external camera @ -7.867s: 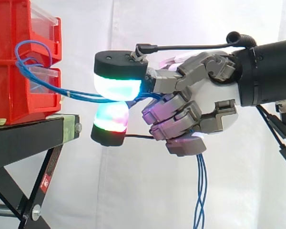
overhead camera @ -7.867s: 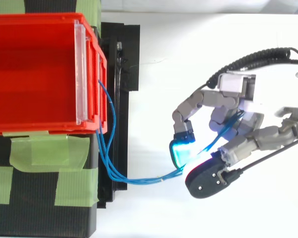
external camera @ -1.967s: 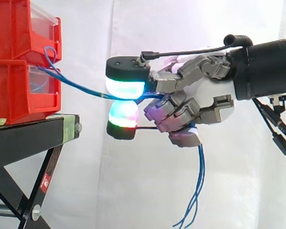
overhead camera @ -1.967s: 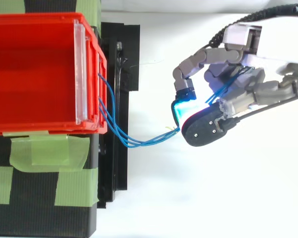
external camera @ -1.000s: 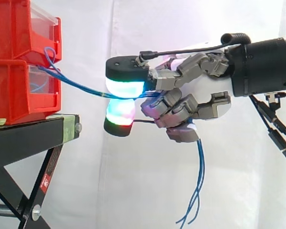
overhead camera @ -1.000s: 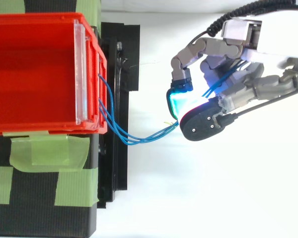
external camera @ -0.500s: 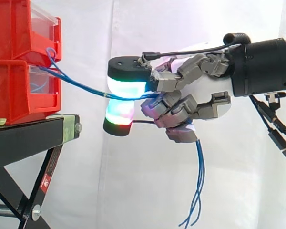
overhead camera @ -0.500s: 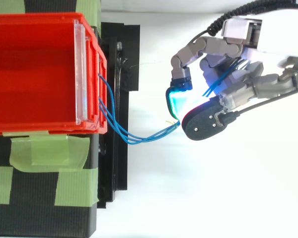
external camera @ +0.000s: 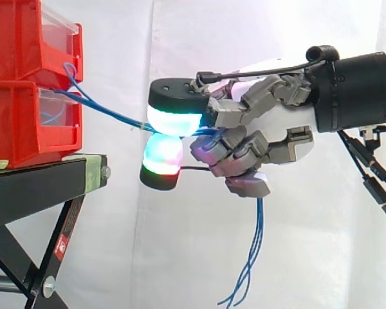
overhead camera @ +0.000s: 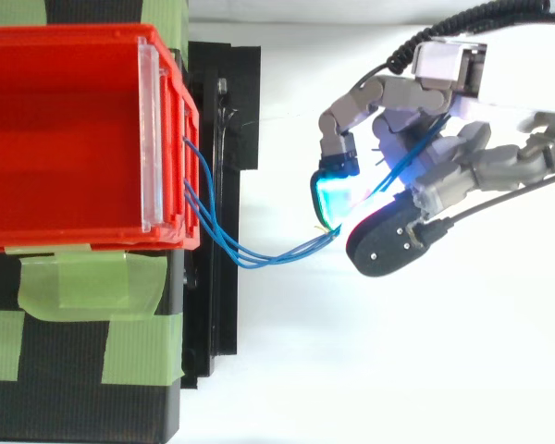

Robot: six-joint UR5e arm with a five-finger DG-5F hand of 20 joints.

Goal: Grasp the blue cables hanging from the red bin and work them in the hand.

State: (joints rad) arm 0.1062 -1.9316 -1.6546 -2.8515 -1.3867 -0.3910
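Thin blue cables [external camera: 106, 113] run from the front of the red bins [external camera: 26, 77] rightward to my hand [external camera: 270, 132]. The hand sits right of the bins, level with the lower one, and its glowing fingertips [external camera: 174, 120] pinch the strands between an upper white-cyan pad and a lower green-red pad. Behind the pinch the other fingers curl over the cables, whose loose ends [external camera: 248, 270] hang below the palm. From above, the cables [overhead camera: 250, 254] sag in a curve from the bin's [overhead camera: 74, 139] front wall to the hand [overhead camera: 425, 185].
The bins rest on a black stand [external camera: 45, 187] with green tape patches [overhead camera: 83, 287] on its top. A white curtain hangs behind. Open space lies below and to the right of the stand, under the hand.
Over the last second the hand has shifted slightly right and down in the top view, keeping its pinch. The hanging cable ends have swung left under the palm.
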